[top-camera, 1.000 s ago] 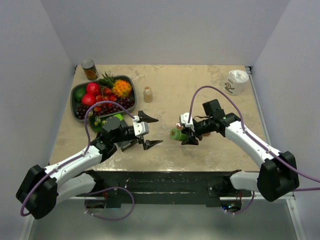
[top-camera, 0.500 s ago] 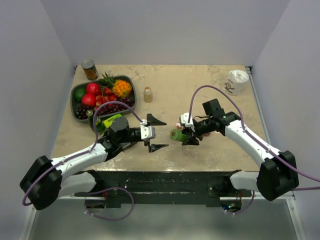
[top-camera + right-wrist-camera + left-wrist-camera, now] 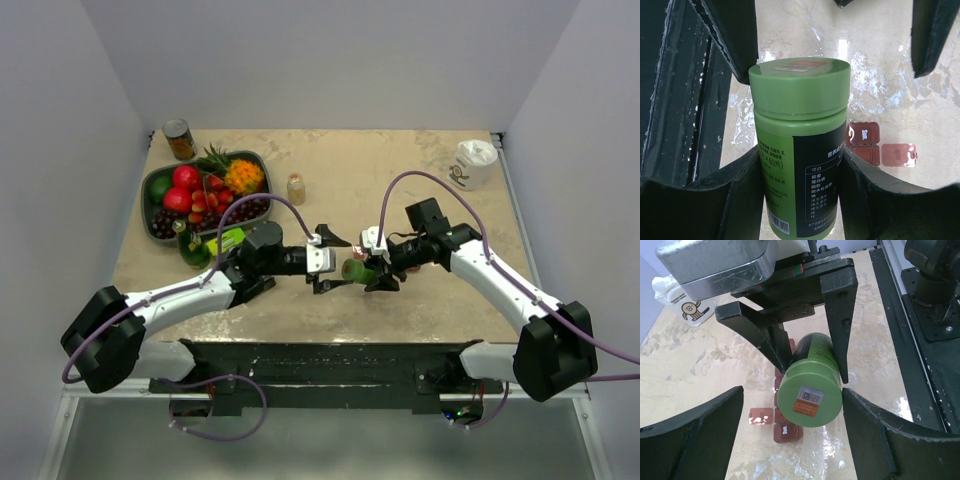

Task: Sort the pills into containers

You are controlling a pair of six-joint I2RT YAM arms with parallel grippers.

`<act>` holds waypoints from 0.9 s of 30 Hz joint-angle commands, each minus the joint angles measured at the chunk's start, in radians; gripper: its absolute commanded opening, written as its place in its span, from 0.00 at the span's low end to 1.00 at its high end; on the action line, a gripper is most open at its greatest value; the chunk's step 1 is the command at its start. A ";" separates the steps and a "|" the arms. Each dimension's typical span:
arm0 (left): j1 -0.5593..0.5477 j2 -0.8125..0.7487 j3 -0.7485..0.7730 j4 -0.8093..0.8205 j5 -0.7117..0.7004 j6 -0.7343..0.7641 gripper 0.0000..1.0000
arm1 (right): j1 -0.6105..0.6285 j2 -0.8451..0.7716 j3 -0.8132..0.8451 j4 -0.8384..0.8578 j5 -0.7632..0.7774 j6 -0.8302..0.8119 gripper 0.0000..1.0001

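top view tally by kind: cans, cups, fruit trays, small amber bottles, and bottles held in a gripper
can: 1
cup: 1
fruit tray: 1
small amber bottle: 1
green bottle held in the right gripper: 1
total: 5

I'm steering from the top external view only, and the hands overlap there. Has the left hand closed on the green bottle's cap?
Observer: No. The left wrist view shows the left hand open, its fingers either side of the cap with gaps.
Operator: Who holds the bottle?
Observer: The right hand, shut on the green bottle below the cap.
Operator: Where's the pill strip?
Observer: The pill strip lies on the table beneath the bottle; the lid next to its Sun. compartment is flipped open.
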 commanded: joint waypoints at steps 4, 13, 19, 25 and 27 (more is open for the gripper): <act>-0.012 0.032 0.075 -0.063 0.060 0.048 0.72 | -0.004 -0.007 0.046 0.000 -0.038 -0.018 0.00; -0.012 0.057 0.141 -0.130 0.044 -0.103 0.16 | -0.004 -0.008 0.046 0.010 -0.027 -0.010 0.00; -0.012 0.104 0.240 -0.248 -0.116 -0.623 0.00 | -0.007 -0.013 0.035 0.057 0.008 0.039 0.00; -0.012 0.098 0.171 -0.253 -0.183 -1.264 0.00 | -0.006 -0.008 0.033 0.076 0.020 0.057 0.00; -0.012 0.069 0.143 -0.175 -0.164 -1.402 0.15 | -0.007 -0.010 0.032 0.077 0.020 0.059 0.00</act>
